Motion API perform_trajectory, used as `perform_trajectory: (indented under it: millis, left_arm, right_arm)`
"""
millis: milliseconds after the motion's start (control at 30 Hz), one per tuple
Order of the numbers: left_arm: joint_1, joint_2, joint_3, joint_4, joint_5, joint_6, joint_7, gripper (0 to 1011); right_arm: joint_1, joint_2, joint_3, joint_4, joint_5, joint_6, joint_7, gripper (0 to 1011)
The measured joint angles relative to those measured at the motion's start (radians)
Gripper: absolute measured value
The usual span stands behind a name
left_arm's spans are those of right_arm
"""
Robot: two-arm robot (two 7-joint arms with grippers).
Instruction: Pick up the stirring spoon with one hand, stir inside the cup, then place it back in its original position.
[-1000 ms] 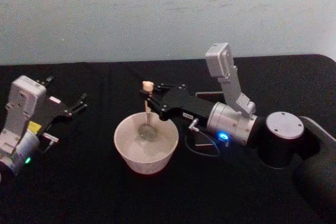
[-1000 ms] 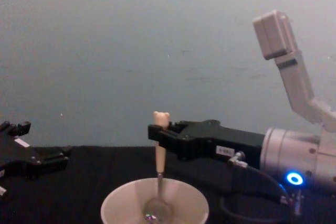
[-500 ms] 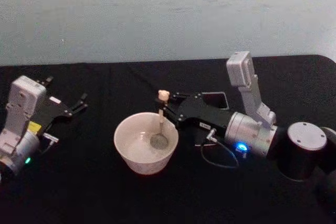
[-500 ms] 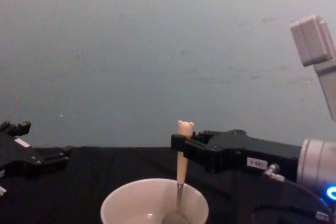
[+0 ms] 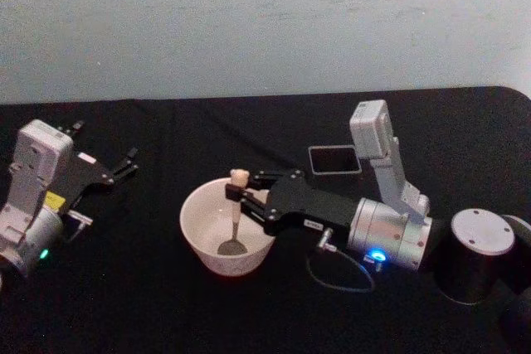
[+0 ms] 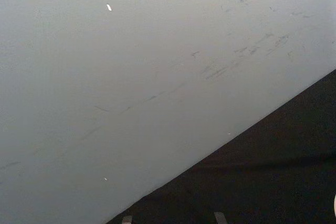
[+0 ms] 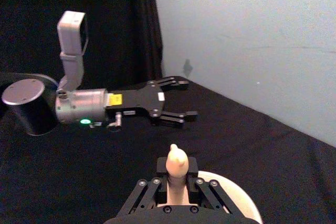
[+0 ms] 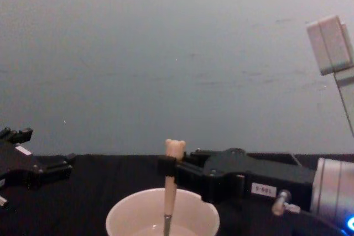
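Observation:
The cream cup [image 5: 199,234] sits near the table's middle, its rim also low in the chest view [image 8: 124,207]. The stirring spoon [image 5: 236,213] stands upright inside it, bear head on top [image 8: 175,148], bowl end down in the cup. My right gripper [image 5: 240,197] is shut on the spoon's wooden handle, reaching in from the right over the cup's rim; the right wrist view shows the bear head [image 7: 176,161] sticking up above its fingers. My left gripper [image 5: 126,164] rests open at the far left, well away from the cup, and shows again in the right wrist view [image 7: 176,99].
A dark grey square-mouthed holder [image 5: 334,159] stands behind the right arm, beyond the cup. A thin cable [image 5: 336,275] loops under the right wrist. Black cloth covers the table and a pale wall rises behind it.
The right gripper has carried the spoon around inside the cup: from the far middle part, to the right side, and now back left and nearer me. The left arm stayed still.

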Motion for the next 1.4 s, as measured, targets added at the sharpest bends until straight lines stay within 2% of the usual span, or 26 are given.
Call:
perform_trajectory:
  millis: [233, 467, 667, 833, 1100, 1400]
  left_arm:
    - [0.000, 0.000, 0.000, 0.000, 0.000, 0.000, 0.000, 1002]
    - [0.000, 0.000, 0.000, 0.000, 0.000, 0.000, 0.000, 1001]
    - [0.000, 0.000, 0.000, 0.000, 0.000, 0.000, 0.000, 1001]
    - [0.000, 0.000, 0.000, 0.000, 0.000, 0.000, 0.000, 1001]
    - [0.000, 0.000, 0.000, 0.000, 0.000, 0.000, 0.000, 1002]
    - [0.000, 0.000, 0.000, 0.000, 0.000, 0.000, 0.000, 1001]
  right_arm:
    - [0.020, -0.018, -0.029, 0.012, -0.002, 0.001, 0.004, 203]
    - [0.071, -0.065, -0.051, 0.079, -0.024, 0.013, -0.023, 203]
    - [0.106, -0.095, -0.050, 0.130, -0.042, 0.011, -0.045, 203]
    - [0.122, -0.104, -0.029, 0.155, -0.054, 0.004, -0.074, 203]
    - [0.120, -0.096, 0.000, 0.162, -0.069, 0.005, -0.101, 203]
    - [0.072, -0.038, 0.024, 0.091, -0.076, 0.016, -0.087, 203]
